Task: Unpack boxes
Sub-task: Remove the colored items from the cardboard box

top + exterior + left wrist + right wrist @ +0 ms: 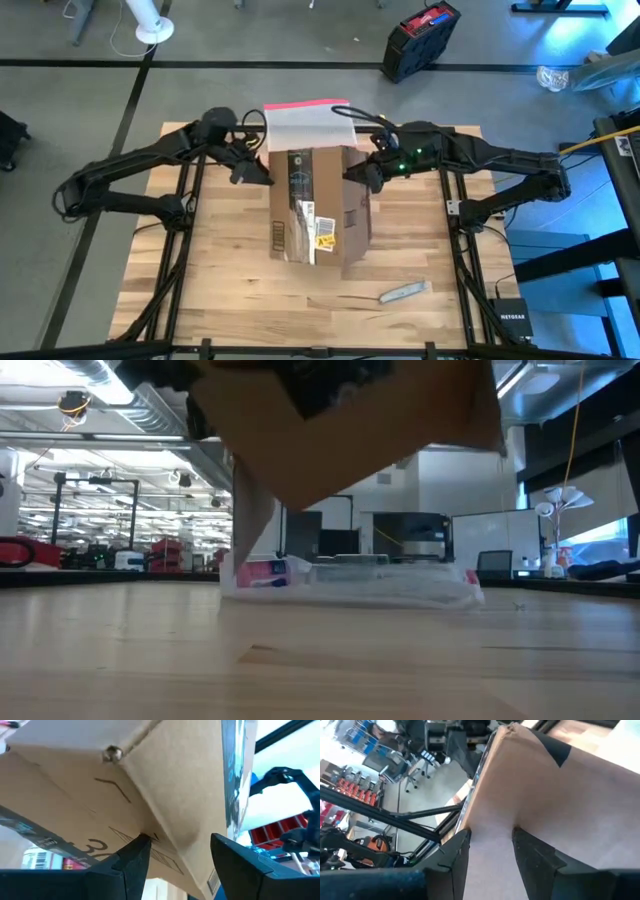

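Stood on a light wooden table [220, 290], with a brown cardboard box [322, 205] at its middle, raised off the boards as the low view showed, tilted, open daylight beneath. Carried a black printed tape strip [296, 180] down the top face and a white barcode label [325, 231] near the front end. Was pinched from both sides: left gripper [262, 174] at the box's left rear edge, fingers [131, 857] part open, tips pressed against the outside of the box; right gripper [358, 174] at the right rear edge, fingers [457, 851] likewise part open, tips pressed against the side face. Lay behind the box, at the table's far edge, a clear plastic pouch [306, 124] with a pink-red edge, flat on the boards. Rested near the table's front right, well apart from the box, a small pale flat strip [404, 292].
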Controlling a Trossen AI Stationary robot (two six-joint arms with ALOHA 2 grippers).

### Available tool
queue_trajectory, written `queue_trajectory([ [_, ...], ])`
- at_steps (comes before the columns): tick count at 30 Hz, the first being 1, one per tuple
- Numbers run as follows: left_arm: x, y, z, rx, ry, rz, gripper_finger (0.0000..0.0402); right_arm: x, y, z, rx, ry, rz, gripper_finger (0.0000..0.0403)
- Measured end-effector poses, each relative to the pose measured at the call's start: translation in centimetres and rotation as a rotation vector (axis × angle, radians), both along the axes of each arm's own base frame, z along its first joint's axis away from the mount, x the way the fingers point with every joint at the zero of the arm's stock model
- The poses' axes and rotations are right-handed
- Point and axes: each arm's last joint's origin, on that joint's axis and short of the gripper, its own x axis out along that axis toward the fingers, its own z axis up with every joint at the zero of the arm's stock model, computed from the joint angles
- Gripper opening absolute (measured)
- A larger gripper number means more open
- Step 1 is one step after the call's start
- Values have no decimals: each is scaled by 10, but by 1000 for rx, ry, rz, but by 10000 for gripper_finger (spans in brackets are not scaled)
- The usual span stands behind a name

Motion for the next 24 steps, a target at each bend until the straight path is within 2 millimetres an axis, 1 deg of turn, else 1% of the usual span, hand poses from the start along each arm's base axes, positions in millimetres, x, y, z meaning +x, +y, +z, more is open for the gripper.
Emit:
queue_trajectory([
  [5, -2, -7, 8, 23, -44, -22, 198, -1, 7, 17, -48, -66, 44, 149],
  [10, 0, -12, 6, 12, -22, -45, 198, -3, 13, 30, -76, -109, 68, 149],
  [13, 0, -16, 3, 4, 14, -64, 198, -2, 15, 32, -72, -115, 85, 149],
  [16, -2, -21, -1, 5, 54, -84, 198, -2, 22, 31, -62, -110, 127, 149],
  [24, -13, -30, -21, 92, 267, -112, 198, 9, 43, 25, -37, -116, 296, 149],
])
